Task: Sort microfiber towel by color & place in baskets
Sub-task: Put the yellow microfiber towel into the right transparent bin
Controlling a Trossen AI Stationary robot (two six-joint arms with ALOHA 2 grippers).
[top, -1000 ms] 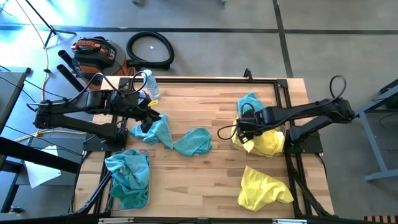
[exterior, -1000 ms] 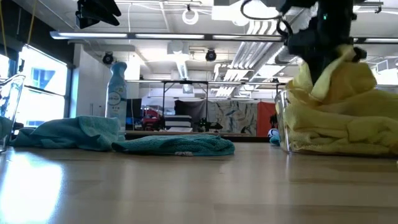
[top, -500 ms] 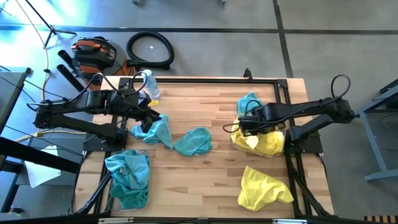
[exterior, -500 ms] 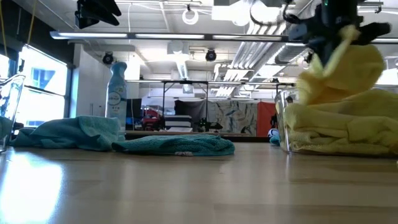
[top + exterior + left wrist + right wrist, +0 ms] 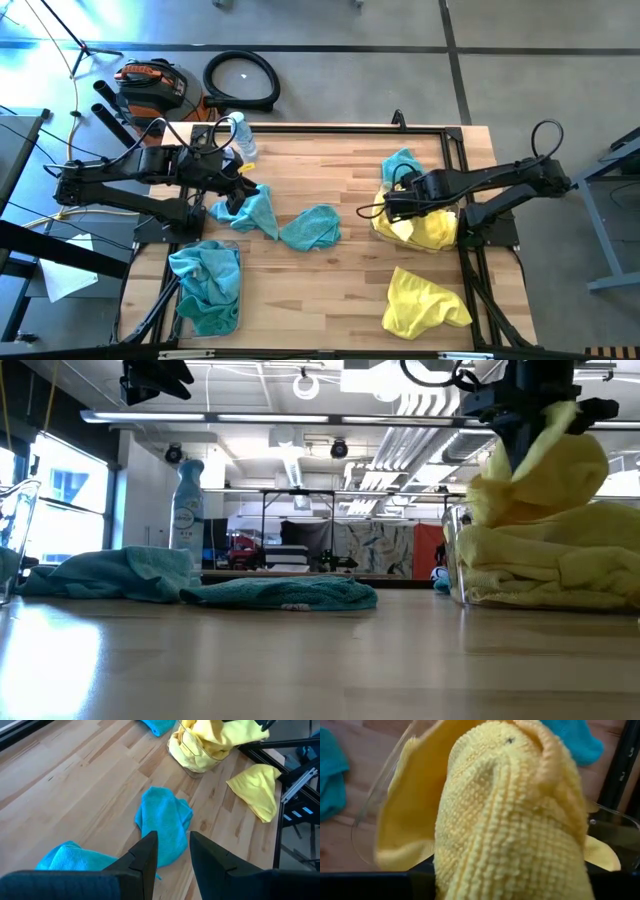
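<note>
Overhead, right pincer [image 5: 392, 210] clamped on yellow towel [image 5: 408, 229] above basket rim [image 5: 452, 550]; left pincer [image 5: 240, 190] apart.

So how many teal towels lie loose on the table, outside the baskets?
3: one by the left hand, one mid-table, one behind the yellow basket. Others may be hidden.

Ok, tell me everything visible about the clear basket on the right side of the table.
The clear basket is a see-through plastic tub with rounded corners, upright on the wooden table. It is heaped above its rim with yellow towels. The right end effector hangs over it, a yellow towel bunched at it. A teal towel lies against its far side.
</note>
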